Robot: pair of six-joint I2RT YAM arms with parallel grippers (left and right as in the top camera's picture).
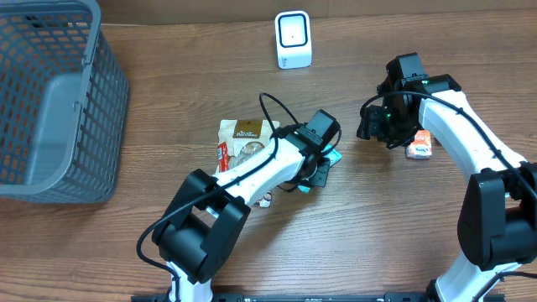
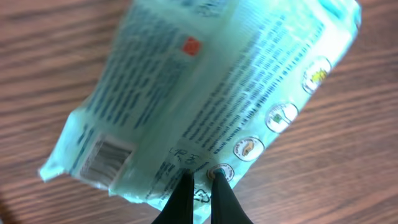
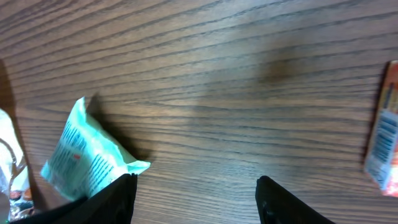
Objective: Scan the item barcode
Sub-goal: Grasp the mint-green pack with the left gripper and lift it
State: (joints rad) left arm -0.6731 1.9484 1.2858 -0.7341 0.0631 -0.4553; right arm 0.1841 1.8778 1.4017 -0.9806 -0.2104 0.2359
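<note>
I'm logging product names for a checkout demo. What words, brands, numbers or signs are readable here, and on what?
Nothing reads legibly in any view.
On the mint-green packet: dense print, round icons and a barcode, all blurred.
On the tan snack pouch: a dark label, too small.
On the orange-and-white packet: blurred print.
On the white scanner: no text visible.

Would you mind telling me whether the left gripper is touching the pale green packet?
Touching. The left wrist view shows the left gripper shut, its fingertips pinching the near edge of the pale green packet.
</note>
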